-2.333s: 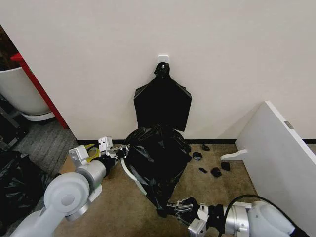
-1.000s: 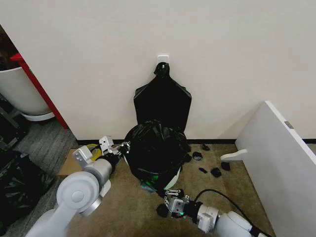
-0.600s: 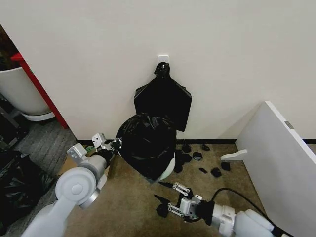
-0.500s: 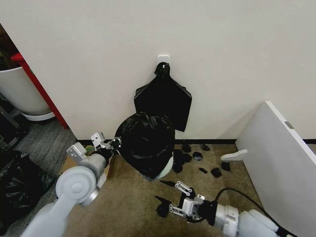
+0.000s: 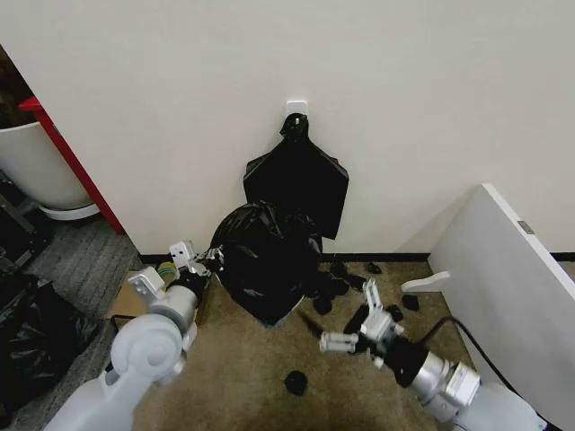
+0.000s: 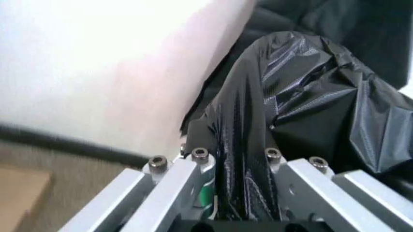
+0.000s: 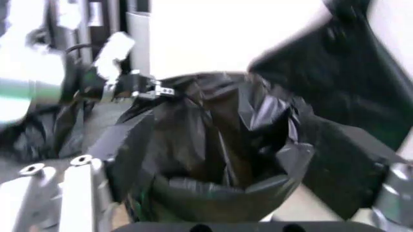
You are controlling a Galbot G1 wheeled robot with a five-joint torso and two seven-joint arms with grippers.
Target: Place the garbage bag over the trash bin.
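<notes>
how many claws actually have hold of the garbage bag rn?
1. The left claw is shut on the garbage bag at its left edge; the right claw is open in front of it, holding nothing.

The garbage bag (image 5: pixel 265 260), glossy, black and crinkled, billowed over the trash bin and hid nearly all of it. It stood on the carpet against the wall, its mouth gaping open toward the right wrist camera.

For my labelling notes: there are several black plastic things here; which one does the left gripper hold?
The billowy garbage bag at the wall's foot, pinched by the left gripper; the flat bundle hangs from a hook.
</notes>
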